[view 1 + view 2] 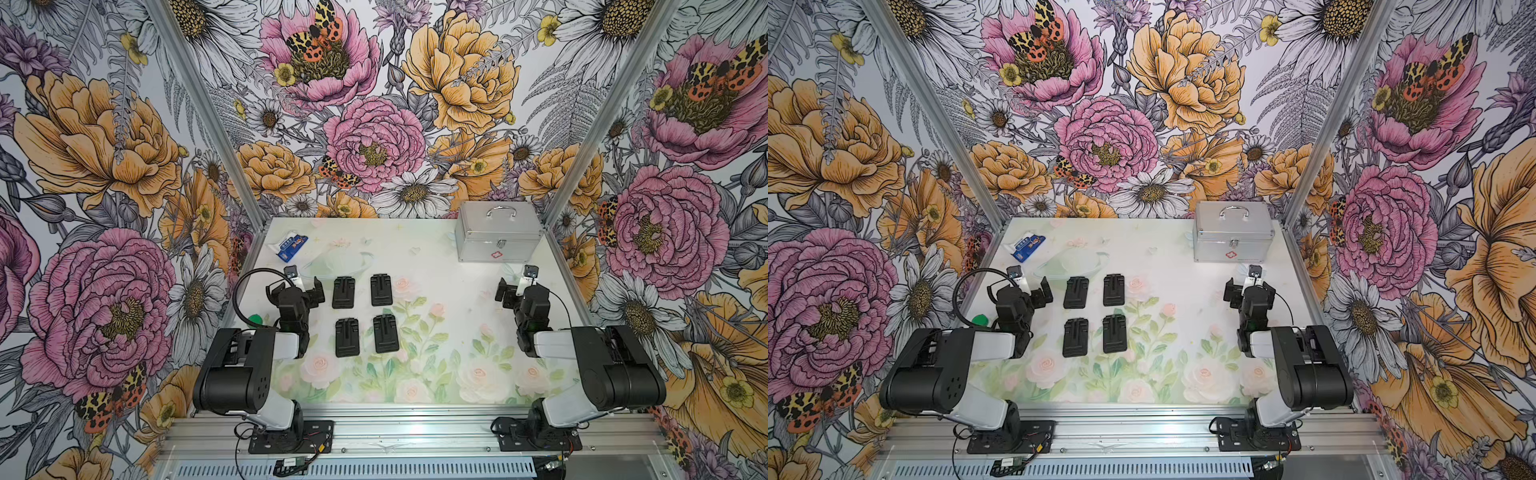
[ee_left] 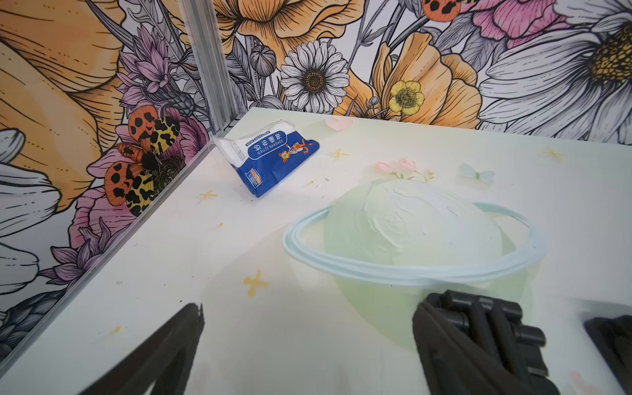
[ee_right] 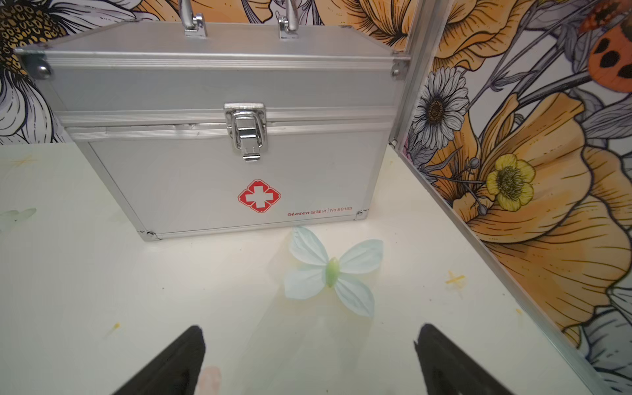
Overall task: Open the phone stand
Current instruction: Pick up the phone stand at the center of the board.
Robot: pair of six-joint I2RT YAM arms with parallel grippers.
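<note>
in both top views four black phone stands (image 1: 381, 289) lie folded flat in a two-by-two block on the tabletop (image 1: 457, 316), left of its middle, each with its long axis running from the robot's side toward the back wall. the far left stand (image 1: 343, 292) (image 1: 1076, 292) sits just beside the left fingers (image 1: 318, 291) (image 1: 1045, 294), on their inner side. the right fingers (image 1: 501, 291) (image 1: 1230, 291) are well apart from all four, so i'd give the left arm the reach.

from the left wrist, the left fingers (image 2: 171, 342) stand wide with nothing between them, and that stand (image 2: 506, 318) shows just past one of them.

from the right wrist, the right fingers (image 3: 178, 355) are wide and empty too, facing a metal case (image 3: 222, 171); no stand in sight.
</note>
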